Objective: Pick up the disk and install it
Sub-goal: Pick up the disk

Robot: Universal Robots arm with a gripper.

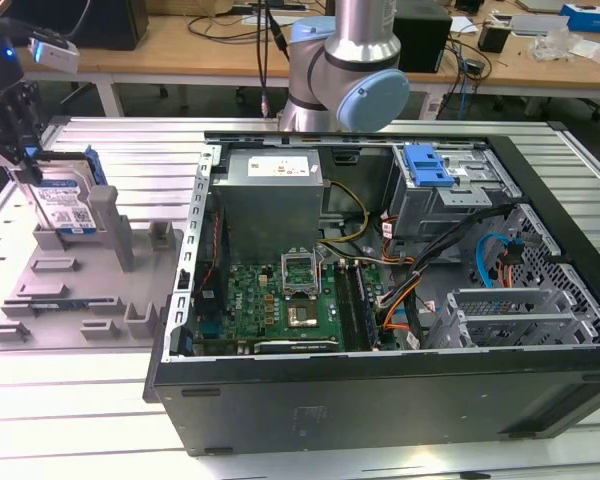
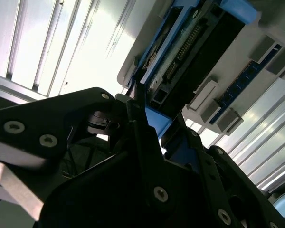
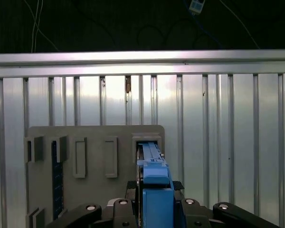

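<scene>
**Pick-up step.** At the exterior view's left, the gripper has its fingers closed on the disk. The disk stands upright in a grey fixture. The open computer case lies to the right. Leaving the slot likely calls for a straight pull.
</scene>
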